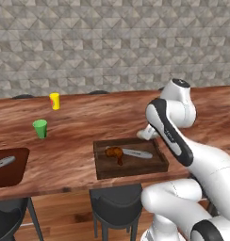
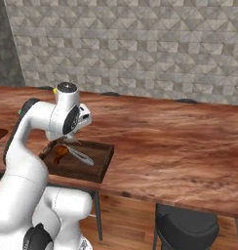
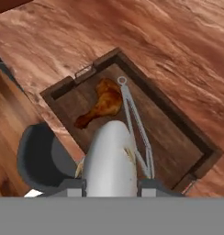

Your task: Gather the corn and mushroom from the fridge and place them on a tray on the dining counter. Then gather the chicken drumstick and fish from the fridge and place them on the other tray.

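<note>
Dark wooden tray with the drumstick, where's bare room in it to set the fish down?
In the tray, the chicken drumstick and metal tongs crowd the handle end and middle. Bare floor lies between the tongs and the far long wall, toward the opposite end.

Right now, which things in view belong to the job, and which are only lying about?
Job: tray, chicken drumstick, pale fish in the gripper, second tray.
Lying about: metal tongs, green cup, yellow cup, stool.
</note>
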You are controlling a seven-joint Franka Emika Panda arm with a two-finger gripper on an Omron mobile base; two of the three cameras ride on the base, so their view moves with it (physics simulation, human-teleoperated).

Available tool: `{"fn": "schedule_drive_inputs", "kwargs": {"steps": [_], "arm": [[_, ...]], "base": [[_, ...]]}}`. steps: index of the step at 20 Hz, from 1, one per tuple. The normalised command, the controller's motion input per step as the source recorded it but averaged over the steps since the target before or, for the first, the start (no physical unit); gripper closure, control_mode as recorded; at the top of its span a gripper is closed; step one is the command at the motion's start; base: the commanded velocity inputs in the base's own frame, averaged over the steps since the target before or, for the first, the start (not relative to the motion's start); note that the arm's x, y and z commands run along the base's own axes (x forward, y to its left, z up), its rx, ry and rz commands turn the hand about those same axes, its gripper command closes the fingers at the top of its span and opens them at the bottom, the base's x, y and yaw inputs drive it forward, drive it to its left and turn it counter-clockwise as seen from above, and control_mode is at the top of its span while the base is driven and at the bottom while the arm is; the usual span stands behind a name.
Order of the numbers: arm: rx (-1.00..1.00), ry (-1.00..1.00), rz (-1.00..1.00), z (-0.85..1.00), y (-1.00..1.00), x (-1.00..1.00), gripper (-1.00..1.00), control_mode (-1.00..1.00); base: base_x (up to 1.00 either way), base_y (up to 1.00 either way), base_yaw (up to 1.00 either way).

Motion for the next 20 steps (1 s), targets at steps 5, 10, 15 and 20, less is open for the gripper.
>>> {"fn": "schedule_drive_inputs", "kwargs": {"steps": [5,10,15,20], "arm": [[-0.02,0.11,0.16,-0.57,0.18,0.81,1.0,-1.0],[-0.01,0.12,0.06,-0.51,0.2,0.79,1.0,-1.0],[0.0,0.22,0.04,-0.52,0.1,0.66,1.0,-1.0],[0.0,0.17,0.03,-0.47,0.03,0.48,1.0,-1.0]], "base": [[0.0,0.0,0.0],[0.0,0.0,0.0],[0.0,0.0,0.0],[0.0,0.0,0.0]]}}
